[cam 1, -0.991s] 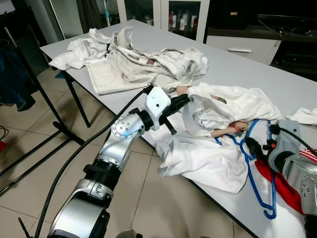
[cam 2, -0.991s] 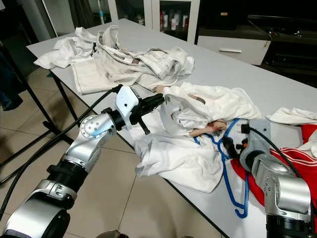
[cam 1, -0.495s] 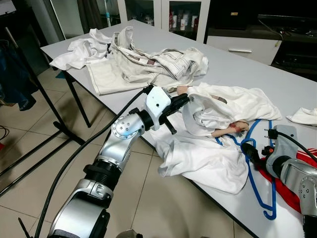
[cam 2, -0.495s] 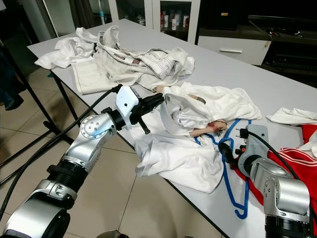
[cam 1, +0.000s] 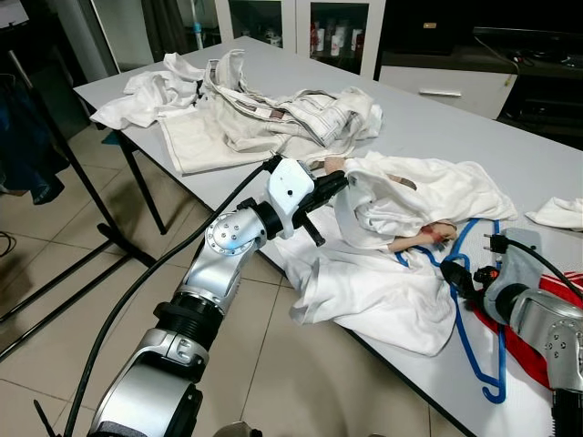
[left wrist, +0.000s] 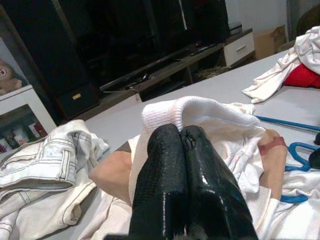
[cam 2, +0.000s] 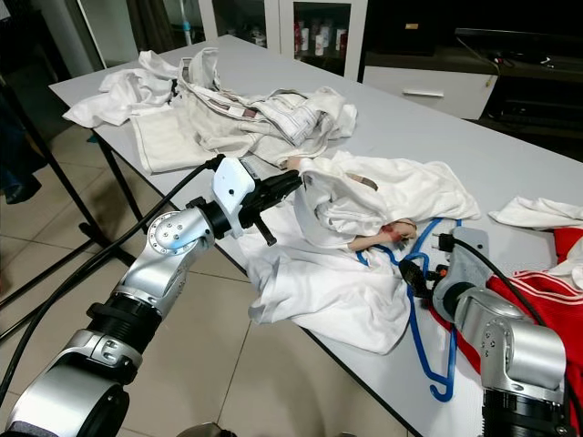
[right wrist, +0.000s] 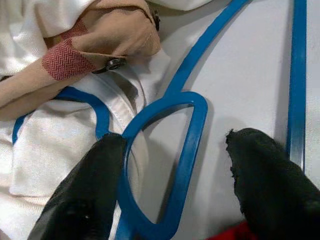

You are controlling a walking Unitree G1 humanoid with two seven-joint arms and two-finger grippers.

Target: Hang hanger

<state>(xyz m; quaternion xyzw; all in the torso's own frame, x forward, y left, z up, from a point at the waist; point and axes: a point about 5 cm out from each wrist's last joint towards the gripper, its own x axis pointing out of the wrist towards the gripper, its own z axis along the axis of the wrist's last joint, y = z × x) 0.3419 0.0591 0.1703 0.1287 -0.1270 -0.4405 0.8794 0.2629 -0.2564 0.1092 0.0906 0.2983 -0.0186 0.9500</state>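
Note:
A blue plastic hanger (cam 1: 469, 350) lies flat on the grey table (cam 1: 437, 118), its upper part tucked under a white shirt (cam 1: 428, 191). My right gripper (cam 1: 448, 273) is down at the table, open. Its two black fingers (right wrist: 95, 200) stand on either side of the hanger's looped neck (right wrist: 190, 145) without closing on it. My left gripper (cam 1: 339, 185) is shut on the white shirt's ribbed collar (left wrist: 185, 110) and holds it lifted off the table. A tan collar piece with a snap button (right wrist: 115, 35) lies beside the hanger.
A heap of cream clothes (cam 1: 273, 114) covers the table's far left. A red garment (cam 1: 524, 350) lies under my right wrist, and a white cloth (cam 1: 560, 214) lies at the far right. A black rack's legs (cam 1: 82, 182) stand on the tiled floor to the left.
My right arm has barely moved and its fingers are still at the hanger's neck. The left gripper has kept still with the collar in it.

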